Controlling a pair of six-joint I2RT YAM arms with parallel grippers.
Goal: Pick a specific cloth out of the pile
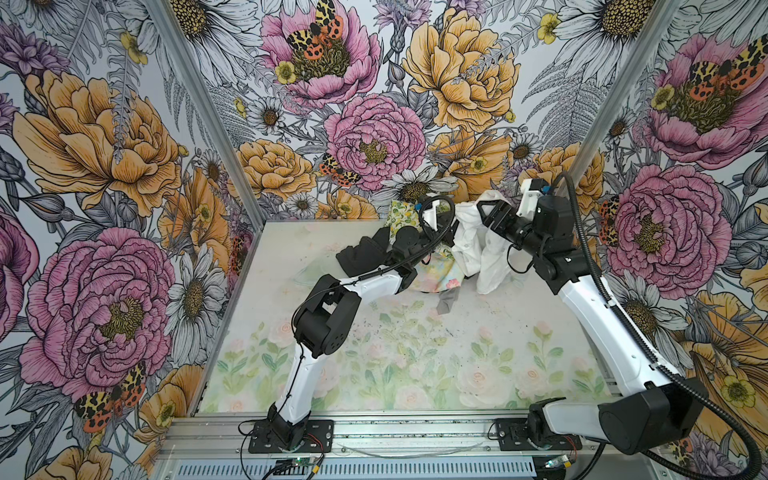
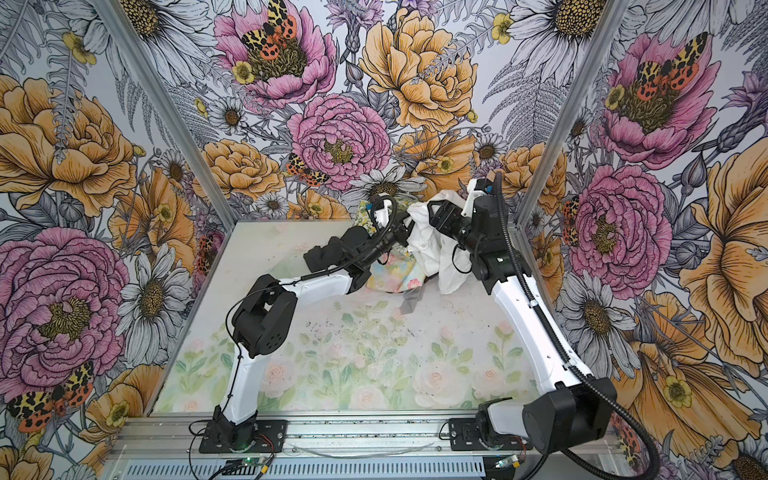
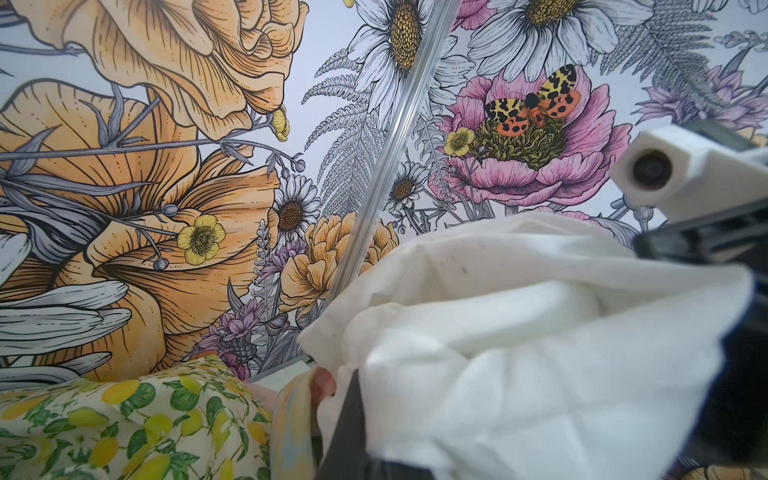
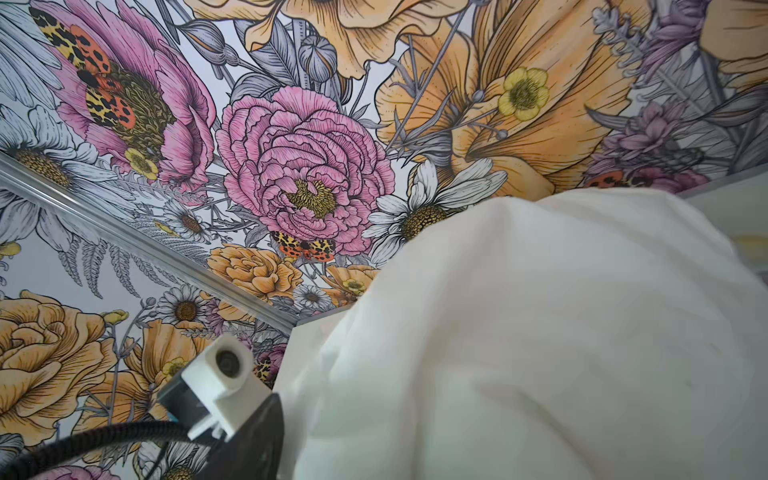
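While reading from the left across the far end of the flower-print table (image 1: pixel 415 353), meets the pile (image 2: pixel 390 276) first. Black cloth (image 1: pixel 361 253) slumped at its left edge, lemon-print cloth (image 1: pixel 399 218) bunched behind that, against the back wall. Next, left gripper (image 2: pixel 406 232), reaching past both; closed, and to judge by the left wrist view pinching a fold of the white cloth (image 1: pixel 473 245). Below it, pastel floral cloth (image 1: pixel 440 274) spread on the table, grey piece (image 1: pixel 446 303) poking out at its near side. Further right, the white cloth itself: held up above the heap, bunched upright between the two grippers, touching the pastel floral cloth, loose tail trailing down to the table. Last, right gripper (image 1: pixel 485 214), tips buried in the white folds; wide open, not pinching.

Looks light, thin and limp. Sags and stretches rather than holding shape; probably drags neighbours along on snagging. Not fragile. Best taken at a thick gathered fold near the top, not at a single thin edge, then lifted high enough to pull the tail clear of the pastel floral cloth.
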